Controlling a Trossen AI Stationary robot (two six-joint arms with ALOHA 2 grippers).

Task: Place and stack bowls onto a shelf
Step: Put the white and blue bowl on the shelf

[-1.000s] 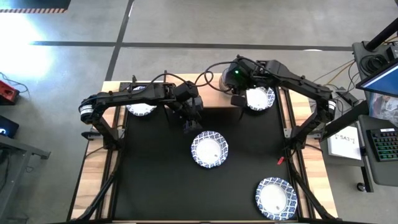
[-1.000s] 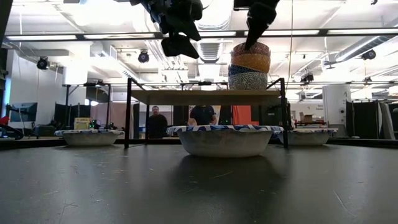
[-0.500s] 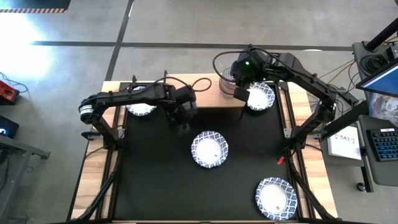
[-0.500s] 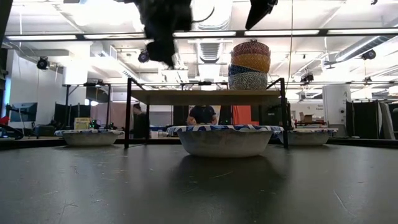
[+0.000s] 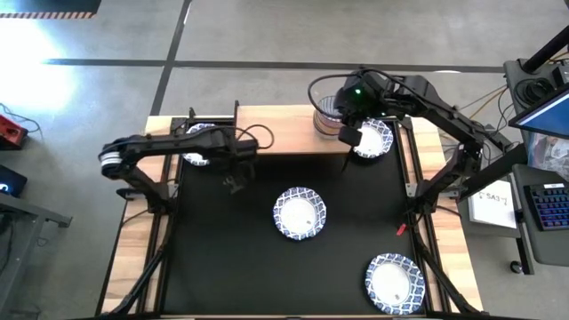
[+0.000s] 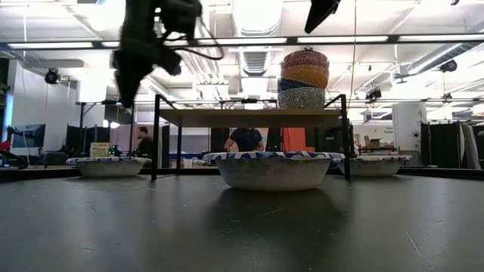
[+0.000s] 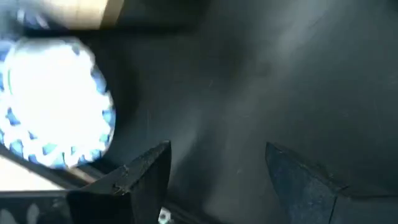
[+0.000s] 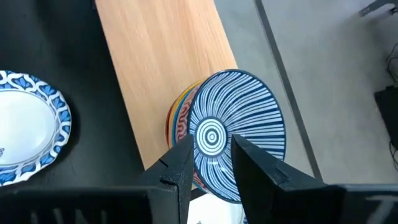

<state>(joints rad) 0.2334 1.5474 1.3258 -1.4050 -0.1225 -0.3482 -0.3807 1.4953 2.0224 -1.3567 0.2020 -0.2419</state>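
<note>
Bowls beneath raised right pincer

Shelf: at table rear edge.
Stack of small bowls: on shelf, right end.
Shallow bowls: one table centre, one front right, one beside shelf's left end, one beside its right end.

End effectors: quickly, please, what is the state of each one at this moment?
Left end effector: open, holding nothing, over the black tabletop.
Right end effector: open, empty, above the stack of small bowls.
</note>
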